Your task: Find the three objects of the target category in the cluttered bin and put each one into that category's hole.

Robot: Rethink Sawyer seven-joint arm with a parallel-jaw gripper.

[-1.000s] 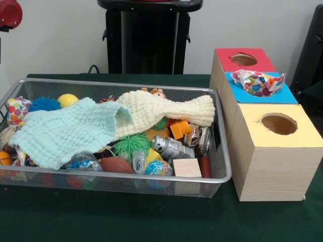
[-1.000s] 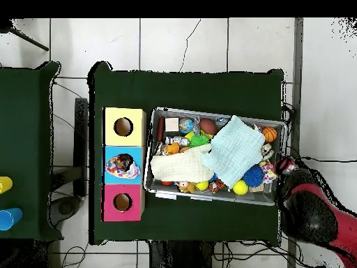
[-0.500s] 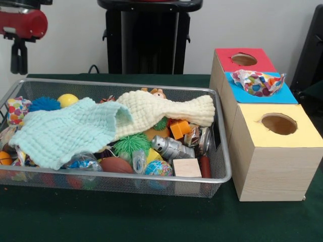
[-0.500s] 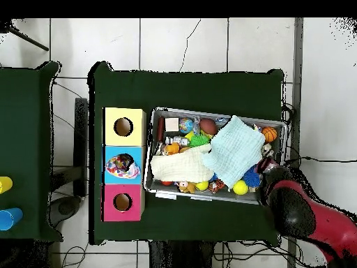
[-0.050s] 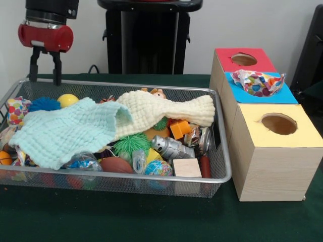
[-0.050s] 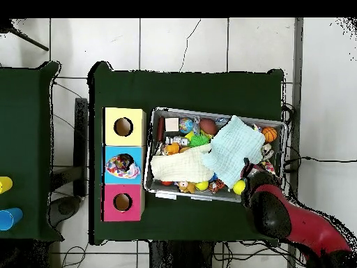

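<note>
One second back we saw our gripper (image 5: 43, 79) barely at the left edge; now it hangs open and empty over the bin's (image 5: 151, 86) far-left corner, above a blue spiky ball, ready to search.

The front view looks down at a slant and close across the green surface (image 5: 101, 222): the bin (image 5: 222, 177) fills the left, the three boxes (image 5: 267, 151) the right, and the jaws hang at upper left, above the bin's far rim. The overhead view looks straight down from high up, taking in the whole surface (image 6: 188, 87), the floor (image 6: 181, 42) and a second table (image 6: 24, 139). It is turned half round: here the boxes (image 6: 124, 164) lie left of the bin (image 6: 209, 199), and the arm (image 6: 275, 216) enters from the bottom right. Both views share the bin, the boxes and the surface around them.
</note>
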